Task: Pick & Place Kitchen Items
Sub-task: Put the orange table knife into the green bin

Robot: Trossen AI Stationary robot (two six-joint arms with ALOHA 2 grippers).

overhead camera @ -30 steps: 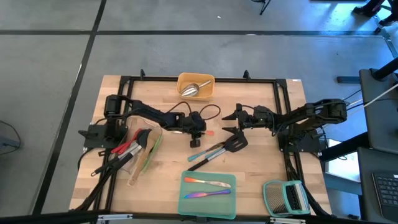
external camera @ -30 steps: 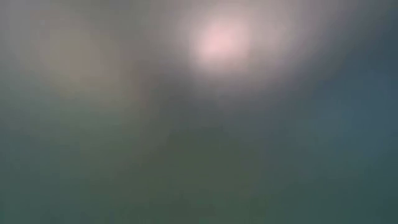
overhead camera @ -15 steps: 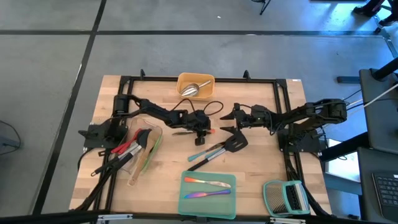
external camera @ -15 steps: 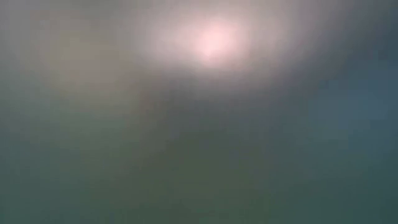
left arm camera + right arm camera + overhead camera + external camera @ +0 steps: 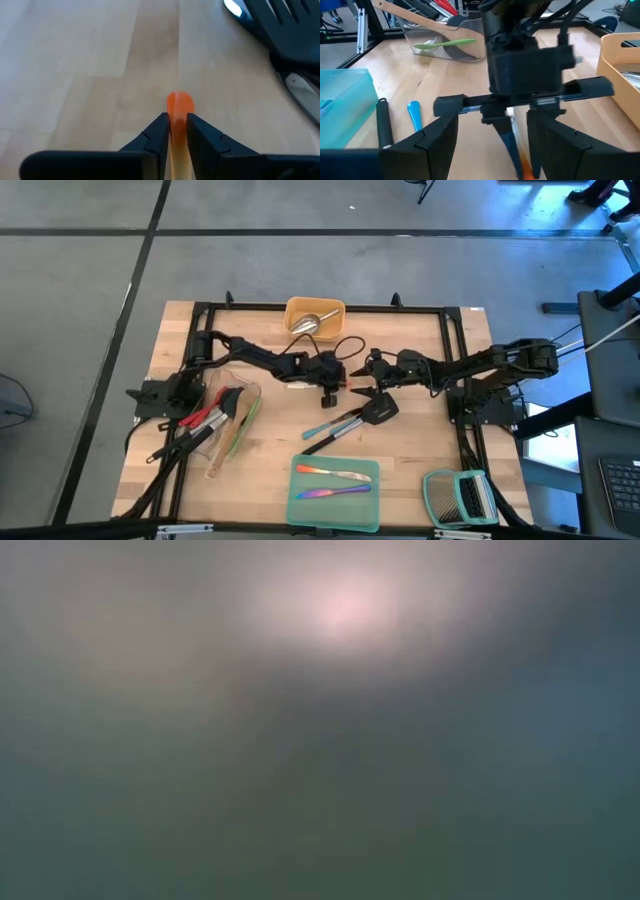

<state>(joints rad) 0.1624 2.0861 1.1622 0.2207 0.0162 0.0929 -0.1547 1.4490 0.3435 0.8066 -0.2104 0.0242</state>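
My left gripper (image 5: 332,383) is at the table's middle, shut on a thin light-shafted utensil with an orange end (image 5: 179,106). My right gripper (image 5: 364,377) is open just to its right and faces it. In the right wrist view its fingers (image 5: 436,137) stand on either side of my left gripper (image 5: 512,142) without touching it. A black spatula (image 5: 372,410) and a blue-handled tool (image 5: 322,428) lie flat on the table nearer the front. The low view shows only blur. My left gripper pinches the utensil between its two fingers just behind the orange end (image 5: 178,117), which sticks out past the fingertips. The fingers lie along the shaft and slant down toward the table's right. The light shaft (image 5: 290,384) trails back under the arm. I cannot tell whether the tip touches the table.
A yellow tray (image 5: 336,310) with a steel scoop stands at the far middle. A clear tray (image 5: 250,395) with red, black, green and wooden utensils is at the left. A teal tray (image 5: 300,500) with iridescent cutlery is at the front, with a grey slatted rack (image 5: 460,496) to its right.
My left gripper has gone toward the table's right edge and toward my right gripper, carrying the orange-ended utensil along. My right gripper has come a little toward the table's left, so the two now nearly meet.
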